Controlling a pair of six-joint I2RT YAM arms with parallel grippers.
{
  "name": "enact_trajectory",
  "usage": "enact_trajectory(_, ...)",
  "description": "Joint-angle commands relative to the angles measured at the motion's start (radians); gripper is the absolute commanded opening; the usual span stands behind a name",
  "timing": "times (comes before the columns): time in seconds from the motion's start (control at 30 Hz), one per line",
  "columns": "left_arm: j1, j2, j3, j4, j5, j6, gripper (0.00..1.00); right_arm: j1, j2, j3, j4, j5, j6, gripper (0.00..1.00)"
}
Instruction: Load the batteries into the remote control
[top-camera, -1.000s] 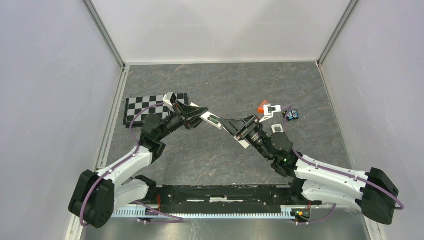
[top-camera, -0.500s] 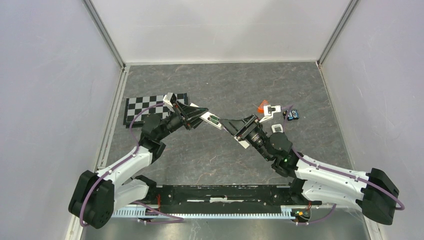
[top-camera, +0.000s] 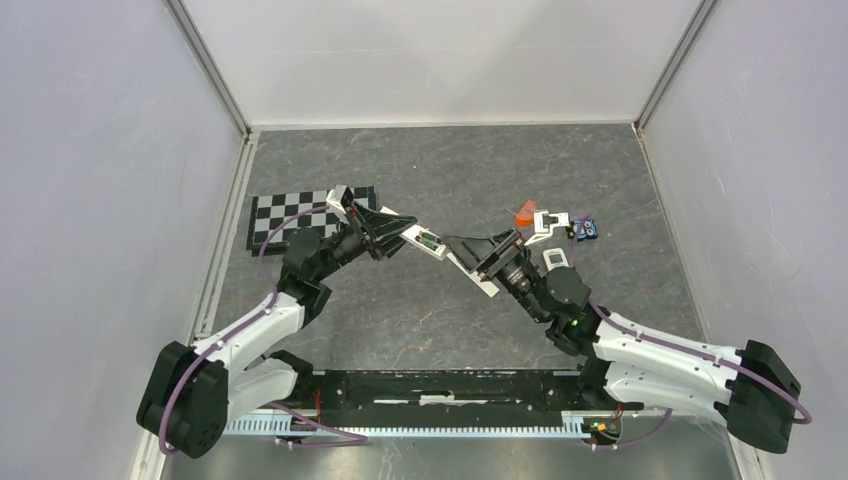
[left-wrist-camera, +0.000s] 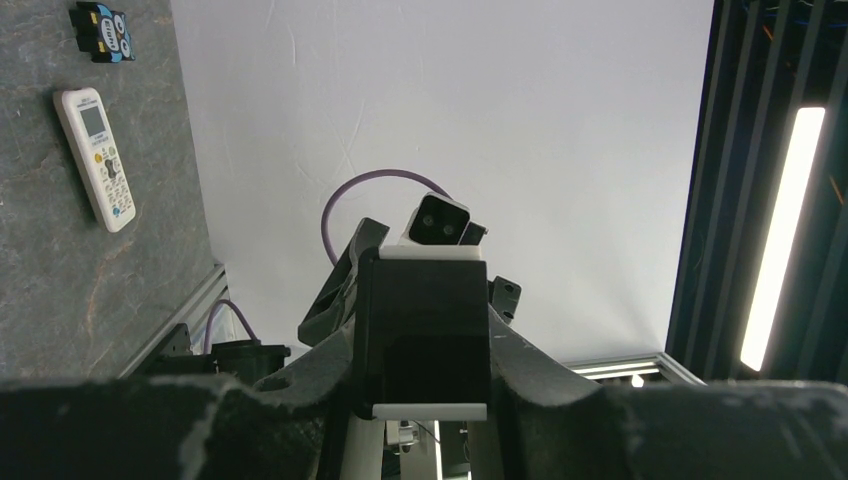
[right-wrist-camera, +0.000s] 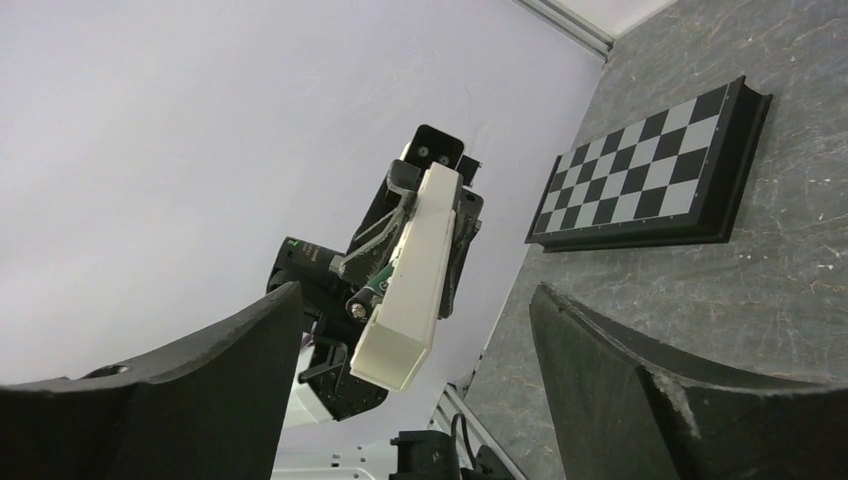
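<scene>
My left gripper (top-camera: 405, 232) is shut on the remote control (top-camera: 422, 239) and holds it in the air, pointing right. A battery (top-camera: 428, 240) with green markings sits in its recess. In the right wrist view the remote (right-wrist-camera: 415, 270) is a cream bar, with the battery's end (right-wrist-camera: 368, 292) showing at its left side. In the left wrist view the remote (left-wrist-camera: 425, 320) is a dark block clamped between the fingers of the left gripper (left-wrist-camera: 425, 375). My right gripper (top-camera: 460, 247) is open and empty, just right of the remote's free end. A second battery is not visible.
A second white handset with buttons (top-camera: 556, 260) lies on the table behind the right wrist and also shows in the left wrist view (left-wrist-camera: 95, 155). Beside it are a blue item (top-camera: 586, 230), an orange piece (top-camera: 523, 214) and a white part (top-camera: 547, 222). A chessboard (top-camera: 290, 215) lies at left.
My right arm has shifted slightly to the right, uncovering more of the white part behind it. The left gripper and the remote have stayed still.
</scene>
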Motion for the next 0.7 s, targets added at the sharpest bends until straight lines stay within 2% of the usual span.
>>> enact_trajectory(0.0, -0.003, -0.021, 0.034, 0.04, 0.018, 0.038, 0.02, 0.001, 0.023, 0.023, 0.037, 0.011, -0.007, 0.84)
enact_trajectory(0.13, -0.002, -0.023, 0.034, 0.04, 0.023, 0.038, 0.02, 0.002, 0.043, 0.034, 0.039, 0.011, 0.006, 0.76)
enact_trajectory(0.4, -0.002, -0.029, 0.034, 0.043, 0.033, 0.046, 0.02, 0.001, 0.065, 0.04, 0.05, 0.013, 0.023, 0.66)
enact_trajectory(0.67, -0.003, -0.037, 0.056, 0.084, 0.066, 0.081, 0.02, -0.007, 0.086, 0.042, -0.026, 0.038, 0.04, 0.53)
